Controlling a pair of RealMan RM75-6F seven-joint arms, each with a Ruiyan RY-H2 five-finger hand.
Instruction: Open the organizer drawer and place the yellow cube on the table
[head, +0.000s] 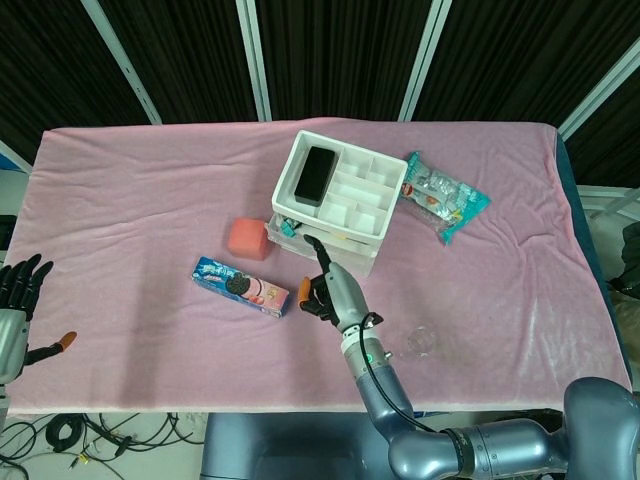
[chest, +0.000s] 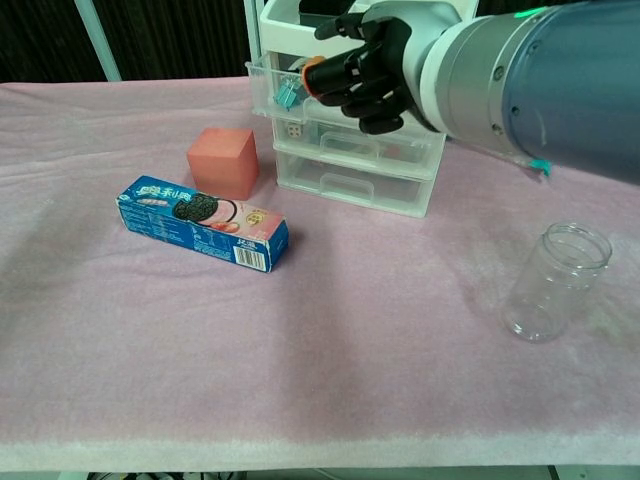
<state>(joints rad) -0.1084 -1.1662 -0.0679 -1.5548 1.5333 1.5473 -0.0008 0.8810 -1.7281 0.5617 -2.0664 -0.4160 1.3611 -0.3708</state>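
Observation:
The white organizer (head: 350, 200) stands at mid-table, and its clear drawers (chest: 350, 170) face me. Its top drawer (chest: 272, 92) sticks out a little at the left. My right hand (chest: 368, 68) is raised in front of that top drawer with its fingers mostly curled, the index finger extended, and nothing held. In the head view the right hand (head: 328, 288) sits just before the organizer, one finger pointing at it. The hand hides the yellow cube in the chest view. My left hand (head: 15, 300) is open at the table's left edge, far from everything.
A pink cube (chest: 222, 160) sits left of the organizer, with a blue cookie box (chest: 200, 222) in front of it. A clear jar (chest: 555, 282) stands at the front right. A snack bag (head: 440, 200) lies right of the organizer. A black box (head: 317, 173) lies in the top tray.

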